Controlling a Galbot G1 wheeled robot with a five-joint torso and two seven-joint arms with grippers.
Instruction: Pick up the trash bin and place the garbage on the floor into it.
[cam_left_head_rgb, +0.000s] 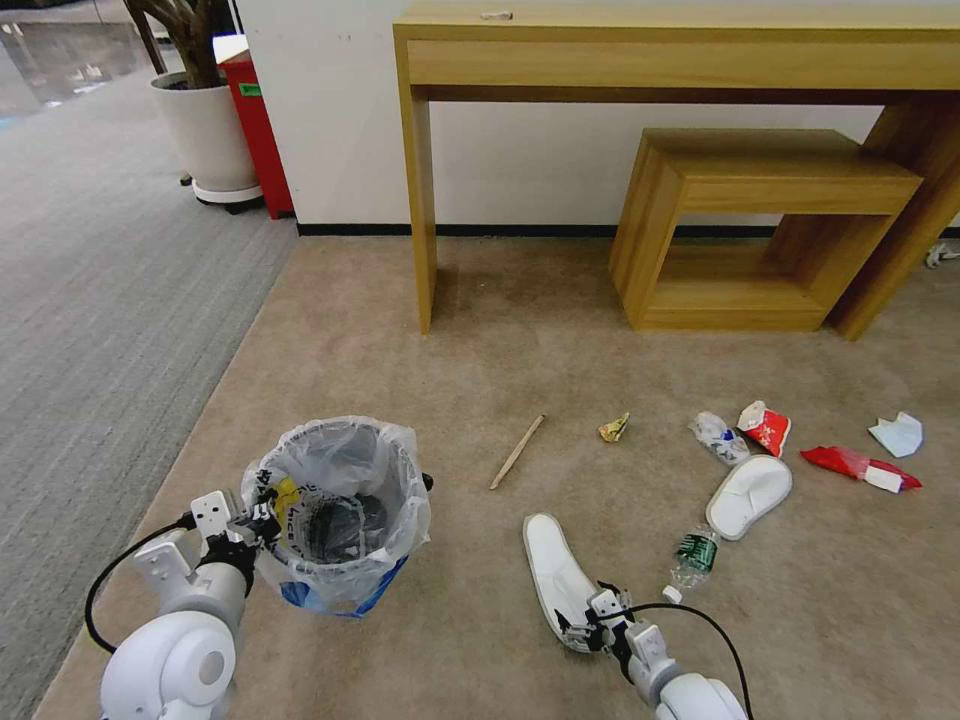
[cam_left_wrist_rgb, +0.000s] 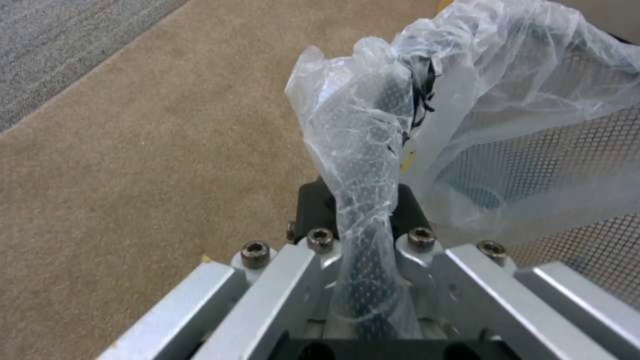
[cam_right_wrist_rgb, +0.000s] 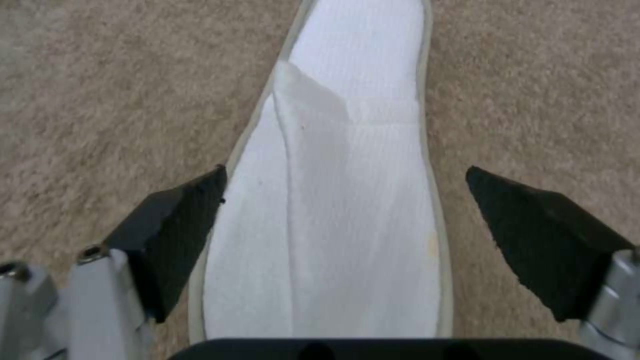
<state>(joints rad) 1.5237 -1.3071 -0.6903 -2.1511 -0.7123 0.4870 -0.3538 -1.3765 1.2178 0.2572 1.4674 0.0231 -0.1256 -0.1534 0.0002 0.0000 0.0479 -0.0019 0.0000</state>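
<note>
The right gripper (cam_left_head_rgb: 583, 628) is reaching low over the carpet (cam_left_head_rgb: 480, 330), its black fingers (cam_right_wrist_rgb: 175, 225) spread wide and straddling the near white slipper (cam_right_wrist_rgb: 347, 210), one pad on each side of it, the left pad just beside the slipper's edge. The left gripper (cam_left_head_rgb: 262, 520) is extending forward at the robot's left, clamping the rim of the trash bin (cam_left_head_rgb: 340, 515), with the clear plastic bag (cam_left_wrist_rgb: 360, 165) pinched between its fingers. Beyond the right gripper, a plastic bottle (cam_left_head_rgb: 693, 556) and a second white slipper (cam_left_head_rgb: 748, 494) are lying near; a wooden stick (cam_left_head_rgb: 517, 451) is lying between the two grippers, farther out. Bare carpet is surrounding the near slipper, and the wooden desk (cam_left_head_rgb: 660, 60) is standing well apart.
</note>
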